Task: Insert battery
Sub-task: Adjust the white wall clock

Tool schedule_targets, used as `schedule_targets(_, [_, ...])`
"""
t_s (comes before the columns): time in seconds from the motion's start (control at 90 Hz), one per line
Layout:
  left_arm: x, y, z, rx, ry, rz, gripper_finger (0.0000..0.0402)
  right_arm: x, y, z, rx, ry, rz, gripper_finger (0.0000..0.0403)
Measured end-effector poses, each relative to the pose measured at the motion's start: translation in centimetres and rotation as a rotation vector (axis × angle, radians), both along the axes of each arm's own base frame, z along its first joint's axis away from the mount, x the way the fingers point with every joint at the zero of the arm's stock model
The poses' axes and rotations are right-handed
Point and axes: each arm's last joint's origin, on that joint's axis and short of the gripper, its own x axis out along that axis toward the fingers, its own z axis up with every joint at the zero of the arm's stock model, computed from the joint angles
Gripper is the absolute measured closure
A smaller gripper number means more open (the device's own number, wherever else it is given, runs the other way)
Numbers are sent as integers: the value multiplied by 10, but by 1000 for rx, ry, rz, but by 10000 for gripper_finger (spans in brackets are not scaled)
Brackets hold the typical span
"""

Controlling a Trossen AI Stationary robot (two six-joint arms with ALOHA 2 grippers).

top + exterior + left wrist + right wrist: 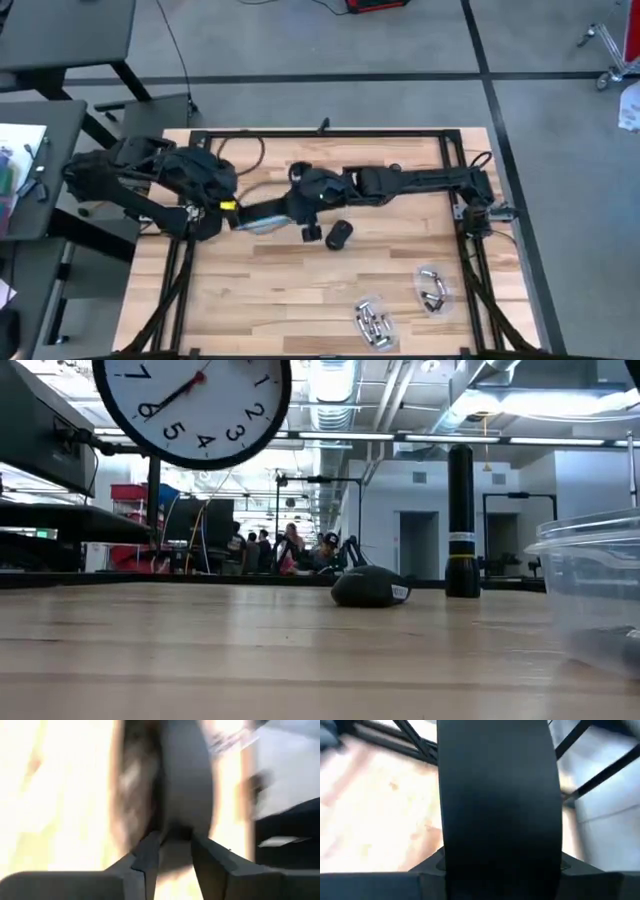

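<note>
- Wooden tabletop (300,290) carries a dark computer mouse (339,235) near its middle, lying free – in the low view it sits alone on the planks.
- Loose batteries (372,322) lie near the front edge, a second cluster (432,288) to their right.
- Left pincer (232,212) and right pincer (300,208) meet on a round wall clock (262,222).
- Right pincer clenched on the clock's black rim; left pincer's grip – on the same rim.

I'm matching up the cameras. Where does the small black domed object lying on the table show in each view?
High view: the black domed object lies just below the picture's centre.
Low view: it sits near the centre, resting on the table.
Left wrist view: not identifiable.
Right wrist view: not identifiable.
Shared landmark: the wooden table top.
</note>
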Motion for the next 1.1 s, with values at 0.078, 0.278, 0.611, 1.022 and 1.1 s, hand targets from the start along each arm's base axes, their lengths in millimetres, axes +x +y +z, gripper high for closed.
schedule_targets(0.078, [-12, 4, 8, 57, -28, 61, 302, 10, -14, -12, 191, 10, -45, 263])
schedule_targets(0.278, [-32, 9, 17, 117, -95, 125, 311, 43, -37, -64, 592, 97, -124, 263])
schedule_targets(0.611, [-39, 10, 19, 150, -110, 99, 313, 79, -62, -141, 939, 164, -319, 263])
schedule_targets(1.022, [-36, 10, 18, 206, -94, 40, 313, 96, -82, -187, 1123, 141, -422, 263])
schedule_targets(1.1, [-36, 10, 18, 212, -93, 32, 313, 97, -83, -190, 1120, 130, -419, 263])
